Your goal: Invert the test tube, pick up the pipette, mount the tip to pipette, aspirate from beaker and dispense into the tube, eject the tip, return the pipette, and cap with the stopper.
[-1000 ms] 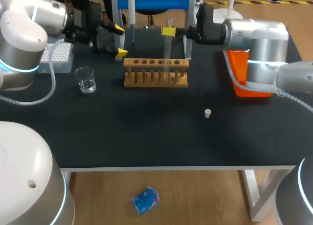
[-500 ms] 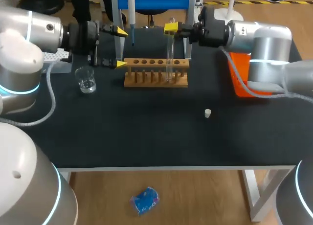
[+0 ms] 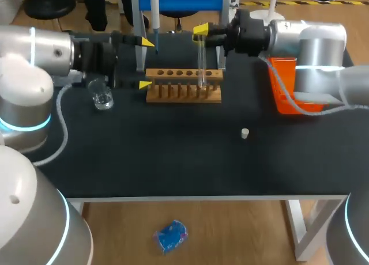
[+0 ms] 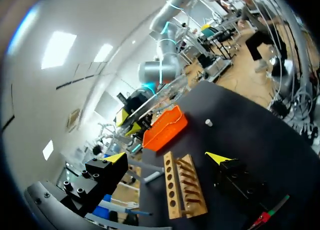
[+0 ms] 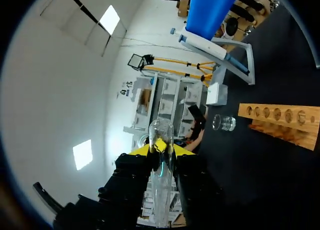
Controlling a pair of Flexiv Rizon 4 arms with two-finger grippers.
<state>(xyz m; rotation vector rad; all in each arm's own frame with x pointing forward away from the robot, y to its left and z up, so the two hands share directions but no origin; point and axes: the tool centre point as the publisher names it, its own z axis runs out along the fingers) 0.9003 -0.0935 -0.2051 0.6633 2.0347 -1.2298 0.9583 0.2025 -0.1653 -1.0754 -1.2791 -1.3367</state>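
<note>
Head view first: you've got the right gripper clamped on one end of the test tube. The tube is held about level well above the wooden rack, its free end toward the front of the table. Your left gripper sits just beside the rack's left end, fingers spread wide, nothing in them. The beaker is on the table under that arm, the pipette hangs on its stand behind the rack, and the stopper lies out alone, well apart from the rack. The orange bin is under your right arm.

Left wrist view: the left gripper is wide open and the rack lies ahead between its fingers, untouched. The stopper and the bin are further out.

Right wrist view: the right gripper pinches the tube from both sides. The rack, beaker and pipette are out ahead.
</note>
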